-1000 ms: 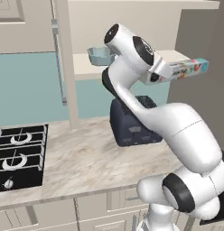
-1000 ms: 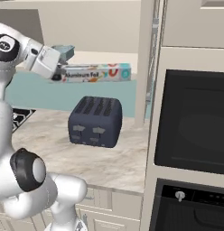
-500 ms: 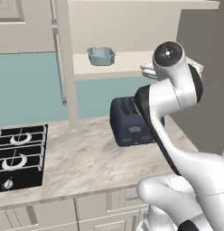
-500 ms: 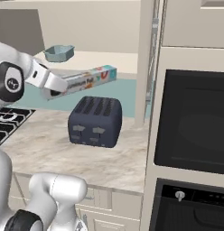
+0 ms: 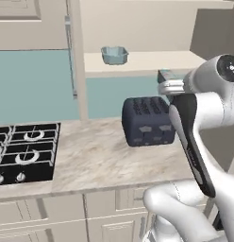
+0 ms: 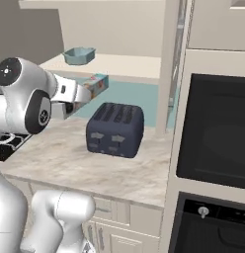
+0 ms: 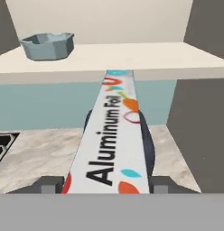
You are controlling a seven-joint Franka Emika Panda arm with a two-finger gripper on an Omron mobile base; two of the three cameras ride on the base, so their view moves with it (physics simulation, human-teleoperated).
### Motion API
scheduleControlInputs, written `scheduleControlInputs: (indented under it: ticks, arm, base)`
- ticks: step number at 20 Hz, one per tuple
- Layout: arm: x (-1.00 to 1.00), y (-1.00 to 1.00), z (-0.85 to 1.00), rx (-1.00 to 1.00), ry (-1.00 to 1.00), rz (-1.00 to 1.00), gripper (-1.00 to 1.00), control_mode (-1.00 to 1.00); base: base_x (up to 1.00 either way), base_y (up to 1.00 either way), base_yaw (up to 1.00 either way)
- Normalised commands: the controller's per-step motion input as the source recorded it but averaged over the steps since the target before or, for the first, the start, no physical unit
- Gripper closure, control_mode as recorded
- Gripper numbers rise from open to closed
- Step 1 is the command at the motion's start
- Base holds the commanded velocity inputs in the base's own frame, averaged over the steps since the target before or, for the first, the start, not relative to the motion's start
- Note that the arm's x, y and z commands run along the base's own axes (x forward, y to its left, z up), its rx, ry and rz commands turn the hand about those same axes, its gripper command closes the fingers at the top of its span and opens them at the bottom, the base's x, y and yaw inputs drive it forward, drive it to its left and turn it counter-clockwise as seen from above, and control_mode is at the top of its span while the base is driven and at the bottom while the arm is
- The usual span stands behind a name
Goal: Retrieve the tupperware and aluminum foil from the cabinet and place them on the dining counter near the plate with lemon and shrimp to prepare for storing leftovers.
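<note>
My gripper [image 7: 102, 185] is shut on the aluminum foil [image 7: 113, 135], a long white box with black lettering and a teal end that points at the cabinet shelf [image 7: 145, 56]. From the right base view the aluminum foil [image 6: 92, 89] juts out of the gripper [image 6: 70, 101] above the worktop, in front of the shelf [image 6: 124, 64]. The pale blue-grey tupperware [image 7: 47, 46] stands on the left of that shelf, apart from the box. The tupperware [image 5: 114, 54] also sits at the shelf's left end in the left base view, where the gripper [image 5: 168, 87] is partly hidden by the arm. The dining counter and the plate with lemon and shrimp are out of view.
A dark navy toaster [image 6: 114, 129] stands on the marble worktop [image 5: 95, 160] right below the held box. The black hob [image 5: 27, 151] lies at the left. The open cabinet door [image 6: 176, 59] stands edge-on, with a black wall oven [image 6: 213, 133] to its right.
The gripper has drawn the foil box off the shelf, back and down, and it now hangs over the toaster. The tupperware has stayed where it was.
</note>
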Motion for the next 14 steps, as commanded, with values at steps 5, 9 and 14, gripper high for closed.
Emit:
scheduleControlInputs:
  ticks: [5, 9, 14]
  arm:
    - [0.00, 0.00, 0.00, 0.00, 0.00, 0.00, 1.00, 1.00]
    - [0.00, 0.00, 0.00, 0.00, 0.00, 0.00, 1.00, 1.00]
    - [0.00, 0.00, 0.00, 0.00, 0.00, 0.00, 1.00, 1.00]
  base:
    - [-1.00, 0.38, 0.31]
    - [-1.00, 0.39, 0.48]
    - [-1.00, 0.35, 0.67]
